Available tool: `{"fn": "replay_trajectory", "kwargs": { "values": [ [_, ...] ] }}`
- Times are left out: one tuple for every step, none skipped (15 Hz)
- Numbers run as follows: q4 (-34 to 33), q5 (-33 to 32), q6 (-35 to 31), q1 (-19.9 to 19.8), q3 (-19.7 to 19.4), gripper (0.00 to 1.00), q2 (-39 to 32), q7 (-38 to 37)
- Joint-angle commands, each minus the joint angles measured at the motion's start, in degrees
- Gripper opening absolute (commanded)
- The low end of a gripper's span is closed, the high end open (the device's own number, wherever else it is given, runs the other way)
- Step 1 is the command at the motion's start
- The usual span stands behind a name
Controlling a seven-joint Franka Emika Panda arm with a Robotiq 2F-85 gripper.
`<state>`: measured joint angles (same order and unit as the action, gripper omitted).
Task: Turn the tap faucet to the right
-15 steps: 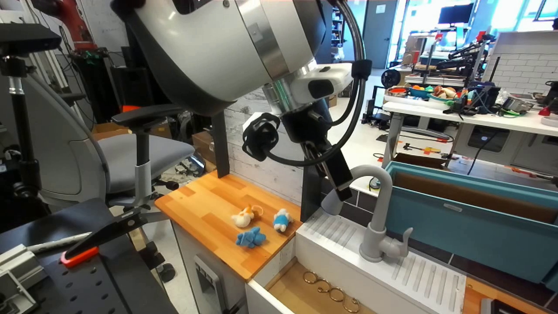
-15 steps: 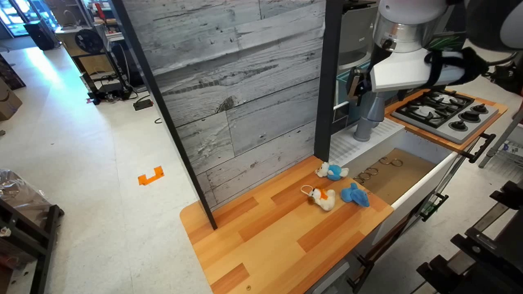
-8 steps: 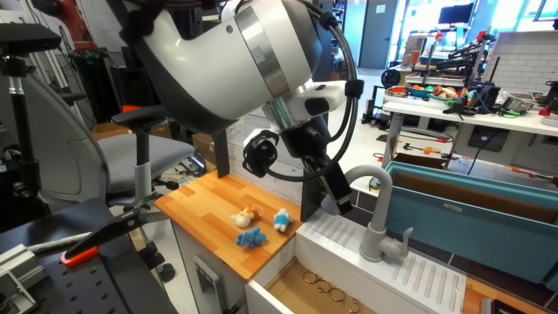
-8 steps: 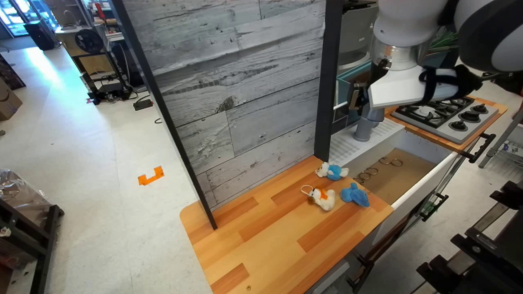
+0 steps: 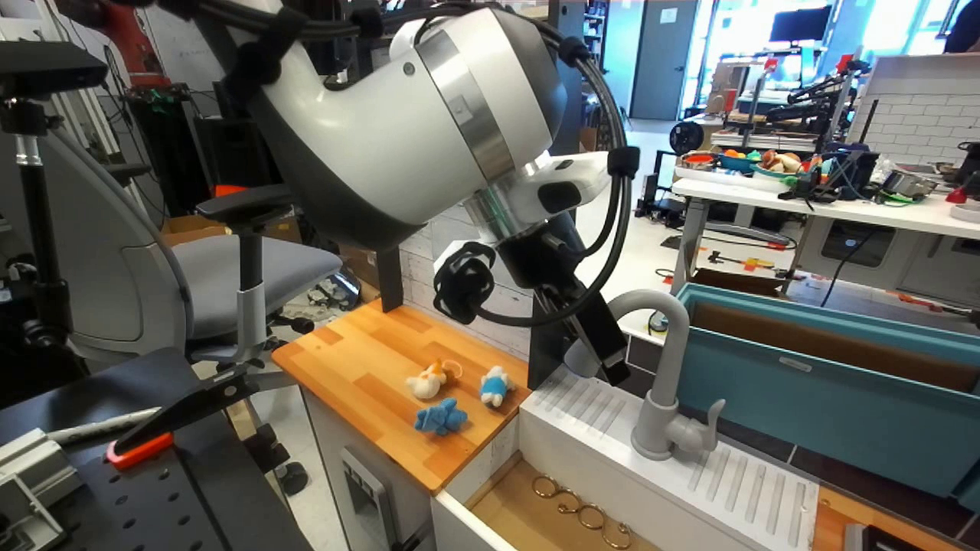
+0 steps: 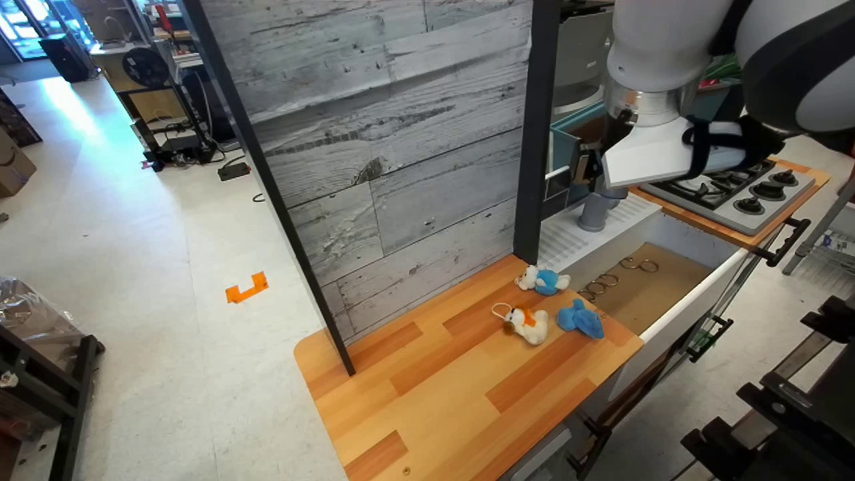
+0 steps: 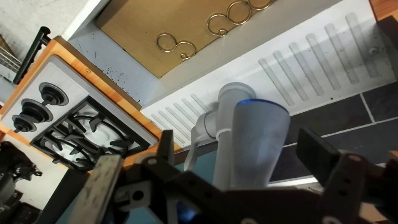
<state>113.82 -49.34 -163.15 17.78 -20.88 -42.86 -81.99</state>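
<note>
The pincer (image 7: pixel 240 146) is spread wide; the grey tap faucet (image 7: pixel 252 140) shows between its jaws in the wrist view.

In an exterior view, bright windows (image 5: pixel 903 29) and a grey door (image 5: pixel 662 73) show well behind the end effector (image 5: pixel 615 369), with pale floor (image 5: pixel 648 259) between and a grey office chair (image 5: pixel 214 268) left of it.

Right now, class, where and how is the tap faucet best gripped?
I'd probably grip the tap faucet by its widened spout end, from above: it hangs clear of the base, and the wrist view shows it between the fingers of the open gripper.
</note>
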Motion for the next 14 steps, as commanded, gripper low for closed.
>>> {"fn": "replay_trajectory", "kwargs": {
  "values": [
    [0.2,-2.9,-0.5,2.7,-3.0,1.00,-0.9,-2.2],
    [0.5,-3.5,-0.4,3.0,-3.5,1.00,-0.9,-2.0],
    [0.8,-3.9,-0.4,3.4,-4.0,1.00,-0.9,-1.9],
    [1.4,-4.2,-0.4,3.5,-4.4,1.00,-0.6,-1.6],
    [1.9,-4.6,-0.5,3.7,-4.8,1.00,-0.4,-1.6],
    [2.6,-4.9,-0.5,3.9,-5.3,1.00,0.0,-1.5],
    [3.2,-5.6,-0.9,4.2,-5.9,1.00,0.3,-1.5],
    [3.6,-6.4,-1.1,4.4,-6.4,1.00,0.6,-1.5],
    [4.2,-6.4,-0.8,4.2,-6.4,1.00,1.2,-0.9],
    [4.8,-6.0,-0.4,3.8,-6.1,1.00,1.9,0.1],
    [5.8,-4.8,0.1,2.7,-5.1,1.00,3.1,1.7],
    [6.6,-3.8,0.5,1.6,-4.1,1.00,4.4,3.4],
    [7.4,-3.0,1.0,0.8,-3.5,1.00,5.4,4.8],
    [8.3,-2.2,1.5,-0.1,-3.1,1.00,6.7,6.1]
  ]
}}
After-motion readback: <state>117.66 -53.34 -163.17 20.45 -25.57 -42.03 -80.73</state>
